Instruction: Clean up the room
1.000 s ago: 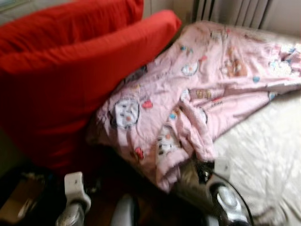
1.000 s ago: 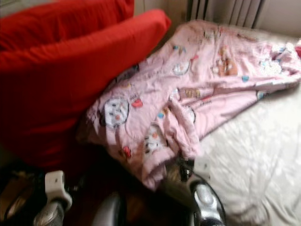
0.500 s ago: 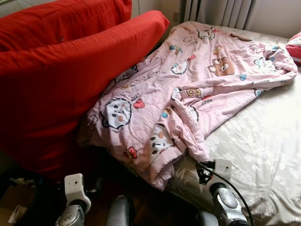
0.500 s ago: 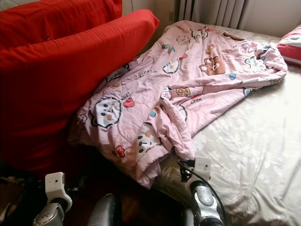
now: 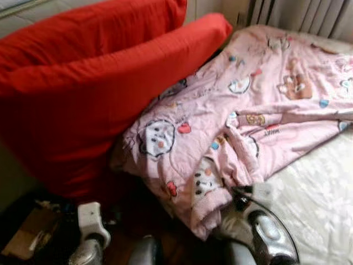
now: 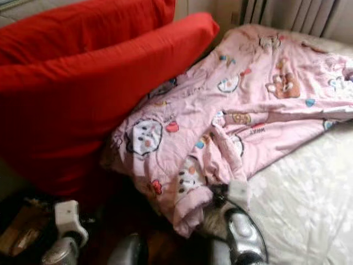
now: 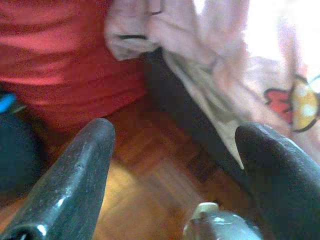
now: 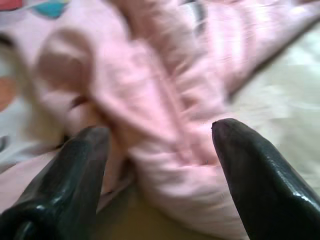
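Pink blanket (image 8: 165,100) before right claw (image 8: 160,150) (spread).

Silver arms, black-fingered hands

The right arm (image 5: 267,234) is rounded polished silver with a small white block at its wrist and a thin black cable looping over it — the left arm (image 5: 88,243) likewise carries a white block. Each hand — left hand (image 7: 175,165), right hand (image 8: 160,165) — has two long, glossy black fingers (image 7: 75,175).

Soft, matt pink cloth printed with cartoon faces is seen in the crumpled blanket (image 5: 248,110). Beside the blanket, plain matt red fabric covers two plump pillows (image 5: 94,94). Under the blanket, a pale sheet (image 5: 314,193) with a faint sheen is spread. Below the blanket's edge, warm polished wood flooring (image 7: 150,170) is shown. Glossy black fingers (image 8: 250,170) are noted.
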Controlling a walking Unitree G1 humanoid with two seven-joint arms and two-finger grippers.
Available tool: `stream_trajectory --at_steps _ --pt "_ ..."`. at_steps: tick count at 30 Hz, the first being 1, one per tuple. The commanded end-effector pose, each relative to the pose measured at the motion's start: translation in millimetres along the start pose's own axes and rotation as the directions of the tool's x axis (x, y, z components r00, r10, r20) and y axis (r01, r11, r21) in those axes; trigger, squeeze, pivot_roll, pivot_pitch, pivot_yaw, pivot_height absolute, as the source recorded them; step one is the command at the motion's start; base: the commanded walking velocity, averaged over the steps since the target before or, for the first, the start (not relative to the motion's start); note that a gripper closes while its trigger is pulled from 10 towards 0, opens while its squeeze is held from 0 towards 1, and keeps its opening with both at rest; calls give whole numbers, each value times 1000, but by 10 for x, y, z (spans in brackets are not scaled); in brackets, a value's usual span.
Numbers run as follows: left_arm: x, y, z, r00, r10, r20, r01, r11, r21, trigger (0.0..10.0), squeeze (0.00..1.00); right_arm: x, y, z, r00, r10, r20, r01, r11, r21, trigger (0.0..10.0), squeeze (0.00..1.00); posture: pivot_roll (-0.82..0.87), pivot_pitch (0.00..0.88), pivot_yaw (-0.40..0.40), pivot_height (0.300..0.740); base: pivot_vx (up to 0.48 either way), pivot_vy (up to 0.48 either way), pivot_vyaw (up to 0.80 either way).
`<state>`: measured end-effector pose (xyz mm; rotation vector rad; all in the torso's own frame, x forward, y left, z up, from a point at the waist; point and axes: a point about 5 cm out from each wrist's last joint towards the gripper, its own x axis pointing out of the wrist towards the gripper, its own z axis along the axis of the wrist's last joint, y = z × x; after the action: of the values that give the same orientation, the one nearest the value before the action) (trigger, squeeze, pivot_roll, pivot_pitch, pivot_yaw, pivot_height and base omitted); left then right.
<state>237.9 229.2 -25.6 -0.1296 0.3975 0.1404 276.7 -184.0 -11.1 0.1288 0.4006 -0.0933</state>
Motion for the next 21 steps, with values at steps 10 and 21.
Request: stream_trajectory --at_steps 10,21 --pt "-62 148 -44 999 26 -19 -26 1000 13 10000 0 -23 -149 -26 984 -175 -15 176 981 84 10000 0 27 144 54 614 0 0 0" --pt "-97 195 -77 999 21 -32 -20 999 32 10000 0 9 -92 6 988 -152 -20 153 984 86 10000 0 35 163 63 614 0 0 -110"
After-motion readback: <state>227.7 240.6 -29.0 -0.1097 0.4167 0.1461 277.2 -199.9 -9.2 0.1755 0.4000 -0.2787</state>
